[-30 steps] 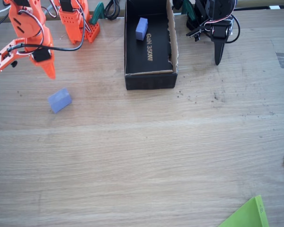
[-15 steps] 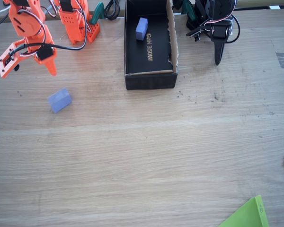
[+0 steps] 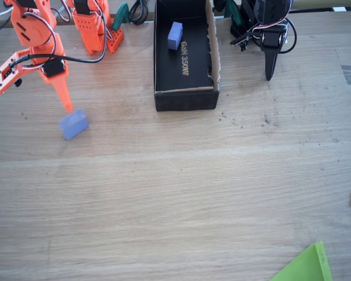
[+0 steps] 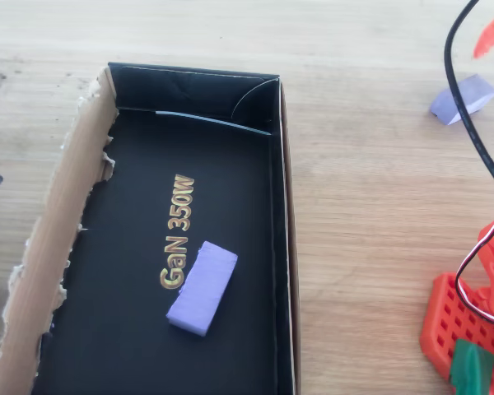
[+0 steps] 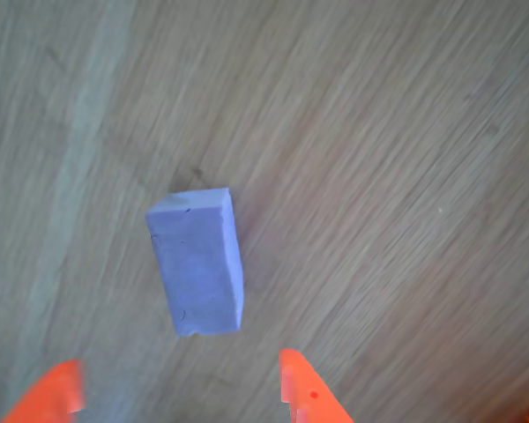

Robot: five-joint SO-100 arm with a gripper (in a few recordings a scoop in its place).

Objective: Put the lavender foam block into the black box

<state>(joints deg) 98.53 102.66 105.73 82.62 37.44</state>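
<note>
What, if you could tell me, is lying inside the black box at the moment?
One lavender foam block lies on the floor of the black box, beside gold "GaN 350W" lettering. The floor under the block is covered.

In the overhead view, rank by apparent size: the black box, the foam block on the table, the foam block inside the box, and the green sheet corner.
1. black box
2. green sheet corner, cut off by the frame
3. The two lavender foam blocks, on the table and in the box, look about alike.

Orange fingers (image 3: 65, 104) just above lavender foam block (image 3: 74, 124); another block (image 3: 175, 36) inside black box (image 3: 186, 99)
</note>
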